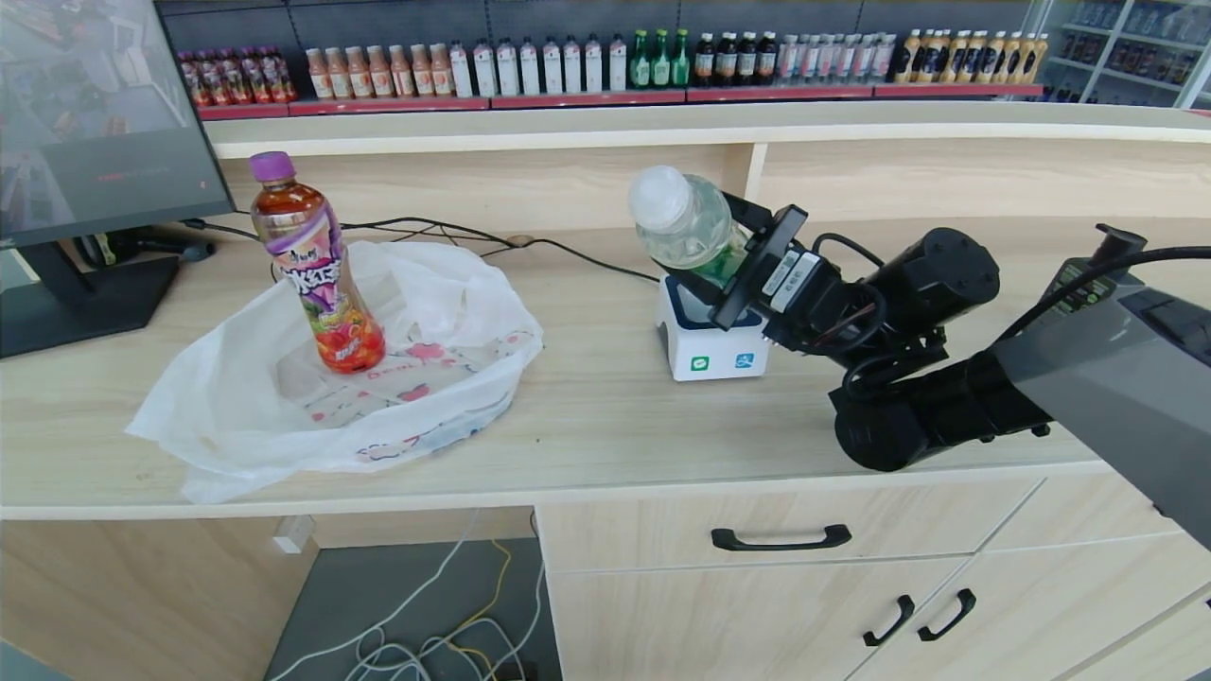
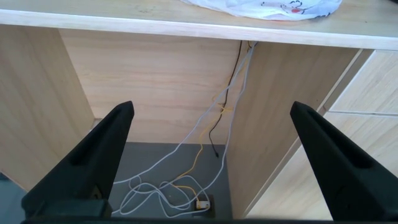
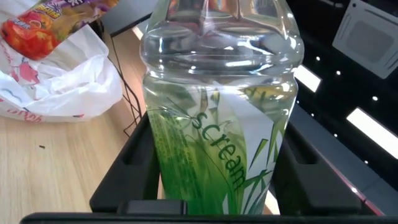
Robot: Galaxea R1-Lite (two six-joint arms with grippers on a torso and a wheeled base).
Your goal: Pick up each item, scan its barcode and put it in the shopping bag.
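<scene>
Clear bottle point(image 1: 683, 225) is clamped in right gripper point(image 1: 733, 260), tilted just above white scanner point(image 1: 710, 352). Left gripper point(image 2: 211, 111) is observed spread apart in front of counter point(image 2: 186, 25). Red drink bottle point(image 1: 317, 274) is stood upright in shopping bag point(image 1: 236, 416)

The clear bottle point(image 3: 217, 155) wears a green, grass-patterned label with dark lettering running slantwise. On the bench point(image 1: 605, 416), the juice bottle point(image 1: 322, 274), at nine o'clock from the scanner box point(image 1: 711, 355), has a purple label with large pale letters. The scanner box's front shows two small square signs, one green, one blue. The shopping bag point(image 1: 445, 312) bears red print too small to read, as is the monitor's point(image 1: 95, 113) red line.
</scene>
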